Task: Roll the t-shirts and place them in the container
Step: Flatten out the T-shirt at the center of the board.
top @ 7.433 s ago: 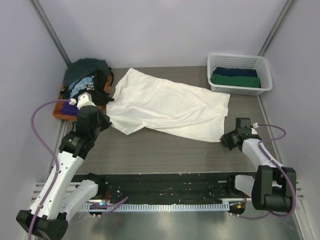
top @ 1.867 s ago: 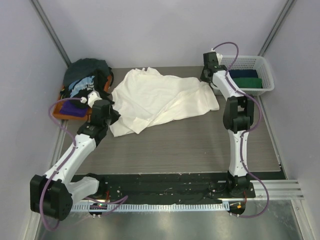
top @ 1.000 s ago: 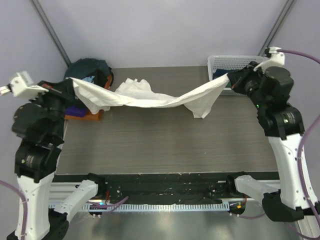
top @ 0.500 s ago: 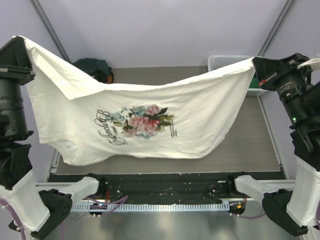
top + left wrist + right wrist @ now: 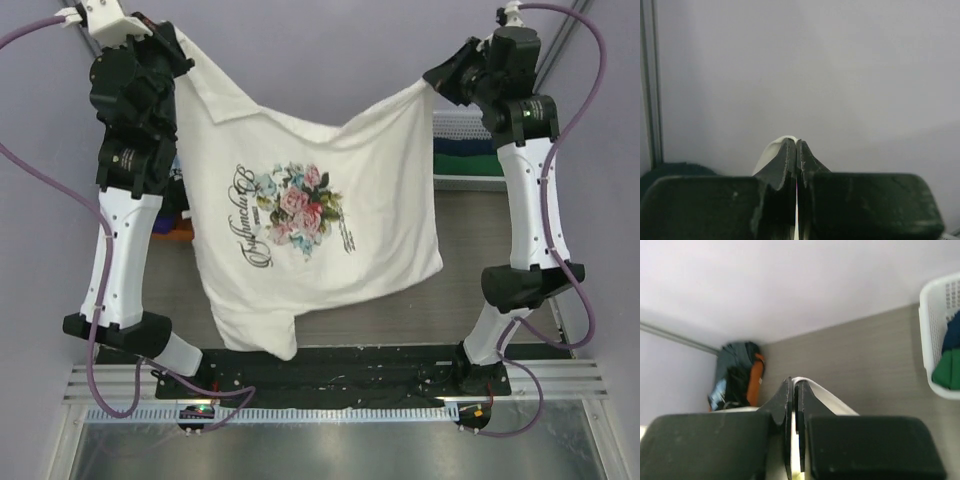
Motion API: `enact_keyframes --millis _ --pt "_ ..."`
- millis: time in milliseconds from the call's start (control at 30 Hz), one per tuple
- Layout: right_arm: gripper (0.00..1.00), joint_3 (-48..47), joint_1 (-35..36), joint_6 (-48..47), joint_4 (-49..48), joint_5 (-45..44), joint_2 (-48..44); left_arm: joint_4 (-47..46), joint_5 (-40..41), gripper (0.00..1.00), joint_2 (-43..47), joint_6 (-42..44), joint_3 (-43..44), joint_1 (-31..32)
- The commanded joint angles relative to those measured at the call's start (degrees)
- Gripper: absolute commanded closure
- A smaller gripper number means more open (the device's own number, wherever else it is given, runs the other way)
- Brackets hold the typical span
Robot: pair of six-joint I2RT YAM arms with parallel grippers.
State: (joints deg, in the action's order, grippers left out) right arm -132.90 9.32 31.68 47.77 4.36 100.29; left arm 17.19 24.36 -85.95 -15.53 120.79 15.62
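1. Since half a second ago, the cream-white t-shirt has been swung from a high, wide stretch to a steep hang. Both arms have been moved to the upper corners of the top view, and the rose print now sits tilted.
2. The left gripper is clamped on one fabric corner at the upper left, and the right gripper on another at the upper right. In each wrist view a pale sliver of cloth is seen pinched between closed fingers.
3. The shirt is hung across the centre of the frame, sagging between the two grips. Its lowest fold droops toward the near edge of the table at lower centre-left.
4. The step is judged to be spreading the shirt flat before rolling. The sag should be taken out first, then the free edge laid down and the cloth drawn back evenly — uneven tension would probably leave creases.
5. Whether the lowest fold touches the table cannot be told, nor which hem is held. The white basket is half covered at the right. Other t-shirts are seen in the basket at the right edge of the right wrist view.
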Motion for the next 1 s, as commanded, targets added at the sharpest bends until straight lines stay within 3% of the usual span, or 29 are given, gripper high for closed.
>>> enact_keyframes --millis 0,100,200,333,433,600,633,667,733,767,967 --pt "0.99 -7.65 -6.84 8.47 -11.18 8.19 -2.03 -20.69 -5.28 1.0 1.23 0.42 6.12 -2.07" --pt "0.99 -2.98 -13.77 16.62 -21.82 16.45 -2.12 -22.11 -8.0 1.0 -2.97 -3.7 11.9 -5.06" --pt "0.99 -6.04 -17.31 20.77 -26.32 23.84 1.56 -21.41 -11.16 1.0 -7.02 -10.74 18.94 -9.72" --pt "0.99 -5.8 -19.43 23.95 -29.21 31.66 5.61 -22.37 -13.98 1.0 -7.48 -11.63 14.31 -11.57" --pt "0.99 4.02 -19.34 23.52 -32.98 35.27 3.87 -20.81 -18.97 1.0 -7.04 -9.7 8.34 -11.75" --pt "0.99 32.13 -19.34 19.56 -35.64 35.37 -6.74 -19.39 -23.65 1.0 2.61 -8.38 -12.47 -11.66" --pt "0.99 36.79 -19.25 19.65 -37.64 35.63 -8.34 -19.47 -24.0 1.0 4.89 -8.72 -22.17 -11.66" --pt "0.99 46.15 -19.25 19.73 -38.62 35.54 -10.01 -19.91 -24.18 1.0 7.7 -8.9 -26.62 -11.57" --pt "0.99 55.6 -19.34 20.43 -42.47 35.02 -15.37 -19.48 -23.05 1.0 15.96 -11.27 -40.63 -10.44" --pt "0.99 63.91 -19.34 20.09 -43.28 34.32 -17.3 -19.39 -22.17 1.0 18.6 -12.32 -45.6 -9.82" --pt "0.99 89.52 -19.34 15.0 -44.43 28.96 -28.3 -11.84 -16.28 1.0 38.29 -24.0 -74.33 -5.86"
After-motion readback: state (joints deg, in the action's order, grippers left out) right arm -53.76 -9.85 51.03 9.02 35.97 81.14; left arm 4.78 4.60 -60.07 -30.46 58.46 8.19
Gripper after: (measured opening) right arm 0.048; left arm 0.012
